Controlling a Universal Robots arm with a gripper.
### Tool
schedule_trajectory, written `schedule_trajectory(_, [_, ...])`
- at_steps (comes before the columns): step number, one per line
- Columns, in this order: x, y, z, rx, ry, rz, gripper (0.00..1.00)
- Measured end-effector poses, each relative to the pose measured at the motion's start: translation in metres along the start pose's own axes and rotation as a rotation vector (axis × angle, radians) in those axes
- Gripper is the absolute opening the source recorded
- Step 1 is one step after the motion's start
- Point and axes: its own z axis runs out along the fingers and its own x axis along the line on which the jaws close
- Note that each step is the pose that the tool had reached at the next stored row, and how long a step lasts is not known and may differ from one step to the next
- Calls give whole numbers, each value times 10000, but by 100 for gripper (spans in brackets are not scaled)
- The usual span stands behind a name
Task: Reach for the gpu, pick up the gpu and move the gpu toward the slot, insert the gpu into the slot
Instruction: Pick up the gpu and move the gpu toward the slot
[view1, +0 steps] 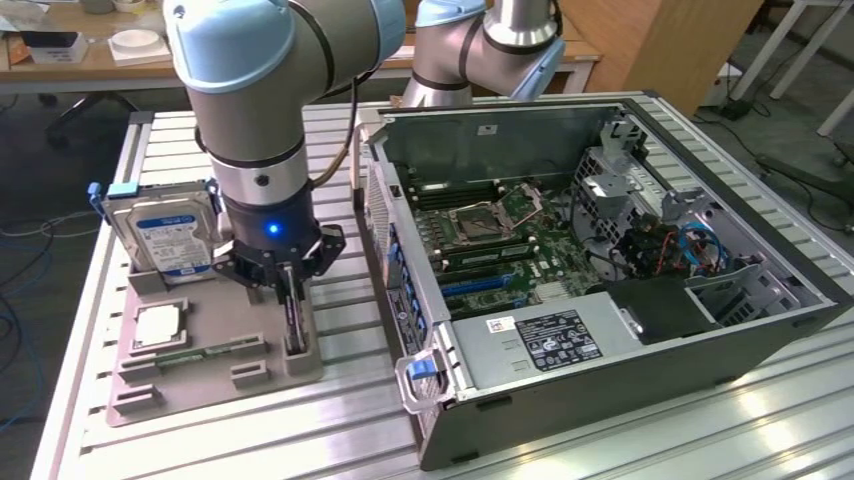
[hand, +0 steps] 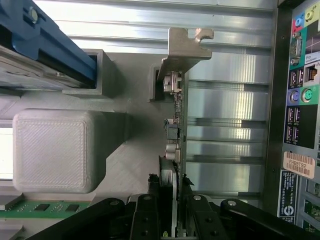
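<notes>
Fingers (hand: 153, 202) clamped on gpu (hand: 176, 150) edge; card upright in grey fixture (hand: 131, 165), lower faces hidden. Bare tabletop (hand: 227, 100) strip separates fixture from open computer case (view1: 601, 345).

The ribbed aluminium table (view1: 694, 440) carries a grey fixture tray (view1: 200, 388) at lower left and an open computer case (view1: 601, 372) at centre right.

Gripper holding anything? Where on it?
Yes. The gripper holds the thin dark circuit card with silvery end bracket at its upper edge, away from the bracket; card seated in grey tray.
</notes>
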Motion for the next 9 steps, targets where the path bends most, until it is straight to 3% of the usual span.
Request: schedule_trajectory(9, [-16, -1, 15, -1, -5, 36, 26])
